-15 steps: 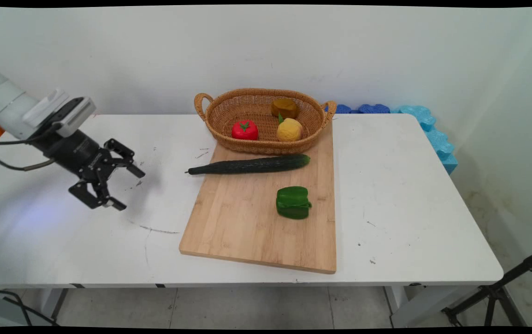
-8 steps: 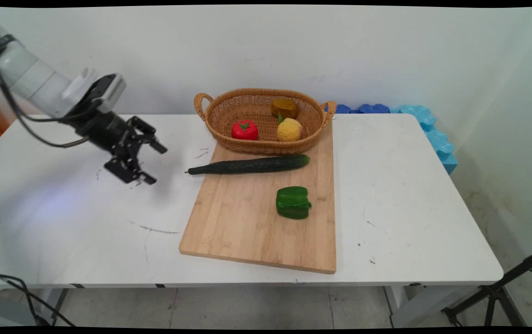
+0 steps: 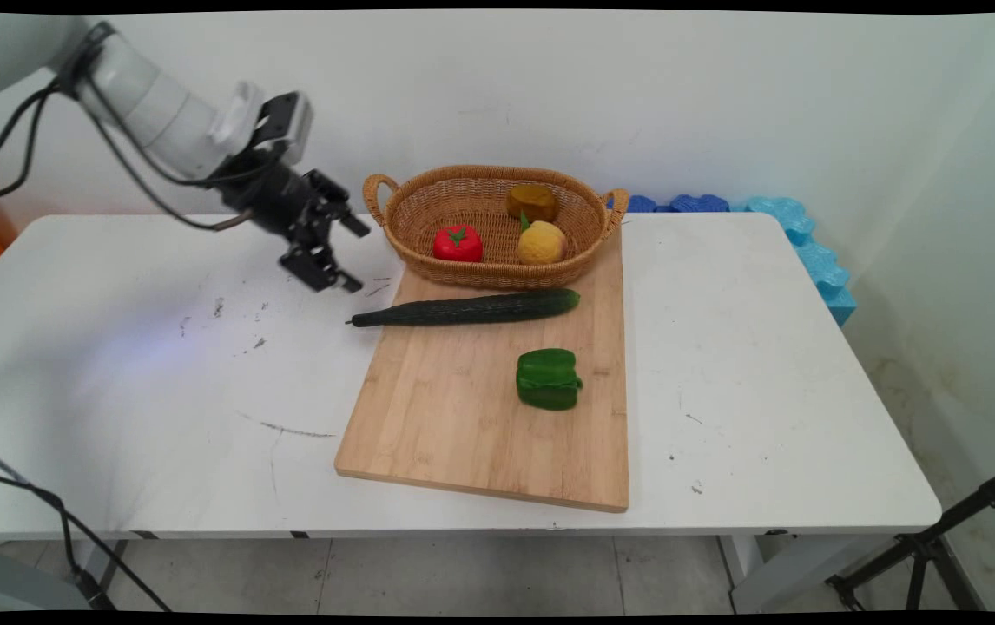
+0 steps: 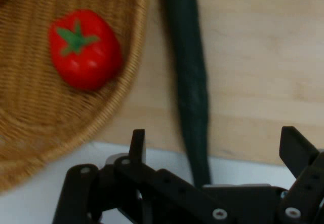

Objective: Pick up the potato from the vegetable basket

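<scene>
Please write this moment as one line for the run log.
pincer: open, empty, above table | nearest: stem end of long dark green cucumber on wooden cutting board | beside: woven wicker basket holding red toy tomato

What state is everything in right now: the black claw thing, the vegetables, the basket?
Black two-finger end effector: open, empty, hovering above the table beside the cucumber's thin tip.
Long dark green cucumber: lying flat, tip off the board's edge.
Green bell pepper: resting on the board, untouched.
Oval woven wicker basket: upright on the board's far end.
Red toy tomato: inside the basket.
Yellow round fruit: inside the basket.
Brown round item: inside the basket.
Rectangular wooden cutting board: flat on the table.
</scene>
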Controlling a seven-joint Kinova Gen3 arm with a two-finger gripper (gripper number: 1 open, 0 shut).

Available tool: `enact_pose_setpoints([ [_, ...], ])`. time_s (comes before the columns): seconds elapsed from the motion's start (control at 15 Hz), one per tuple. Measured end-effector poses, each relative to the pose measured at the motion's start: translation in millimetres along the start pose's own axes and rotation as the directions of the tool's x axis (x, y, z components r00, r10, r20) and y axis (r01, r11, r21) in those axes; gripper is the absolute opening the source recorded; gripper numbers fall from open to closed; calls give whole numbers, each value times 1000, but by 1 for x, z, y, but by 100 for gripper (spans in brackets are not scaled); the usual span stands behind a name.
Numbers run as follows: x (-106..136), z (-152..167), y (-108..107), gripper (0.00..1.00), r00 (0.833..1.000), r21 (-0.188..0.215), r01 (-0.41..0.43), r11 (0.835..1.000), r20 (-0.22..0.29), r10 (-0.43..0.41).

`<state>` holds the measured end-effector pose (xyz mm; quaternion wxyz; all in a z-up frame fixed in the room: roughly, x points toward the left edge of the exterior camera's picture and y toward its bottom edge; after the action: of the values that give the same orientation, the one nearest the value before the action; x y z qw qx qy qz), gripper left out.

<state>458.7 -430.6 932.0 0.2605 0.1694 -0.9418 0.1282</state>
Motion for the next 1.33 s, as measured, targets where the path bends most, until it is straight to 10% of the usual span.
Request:
enact_pose_setpoints([
  [1.33, 128, 124, -111, 100, 996, 221, -86, 971, 23, 83],
])
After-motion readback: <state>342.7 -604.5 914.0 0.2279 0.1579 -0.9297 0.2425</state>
